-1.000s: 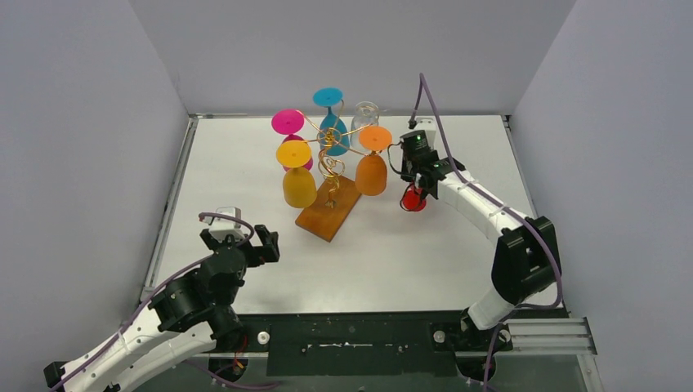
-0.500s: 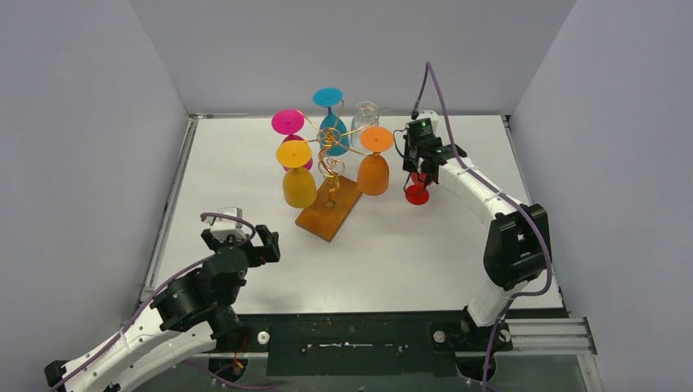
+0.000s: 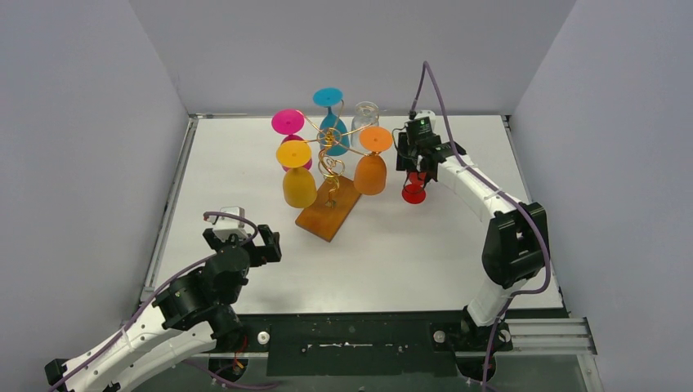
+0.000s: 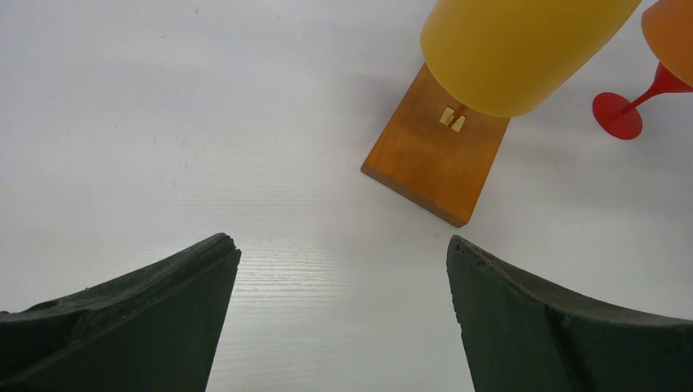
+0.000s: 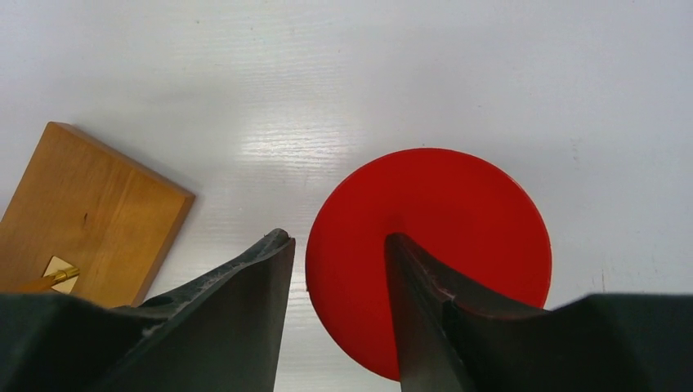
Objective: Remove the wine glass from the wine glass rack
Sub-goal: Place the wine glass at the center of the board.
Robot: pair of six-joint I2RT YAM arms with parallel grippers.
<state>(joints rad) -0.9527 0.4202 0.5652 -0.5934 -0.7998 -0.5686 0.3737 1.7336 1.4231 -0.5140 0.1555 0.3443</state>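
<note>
- Red plastic-looking wine glass [image 3: 413,193]: off the rack. Its round foot sits on the white table [image 3: 245,163] in the far right quarter, near the base's right end. Its bowl is partly hidden under the arm, but it stands upright.
- Right gripper [image 5: 337,241]: at the red glass's bowl, jaws parted to a narrow gap. No stem shows pinched between them.
- Left gripper [image 4: 339,242]: near the table's near left corner, jaws spread wide and holding nothing.
- Gold wire wine glass rack [image 3: 331,155]: on an orange-brown wooden base [image 3: 328,210], mid-table toward the far edge.
- Hanging upside down on the rack: yellow glass [image 3: 298,186], orange glass [image 3: 371,173], pink glass [image 3: 288,122], teal glass [image 3: 333,131] and clear glass [image 3: 364,114].
- Hazard, judged: the narrow gap leaves little room, so a finger dragging on the bowl during withdrawal could tip the red glass.
- Hazard, judged: the orange glass hangs just beside the right arm's wrist, and a sideways retreat could knock it or shake the rack.
</note>
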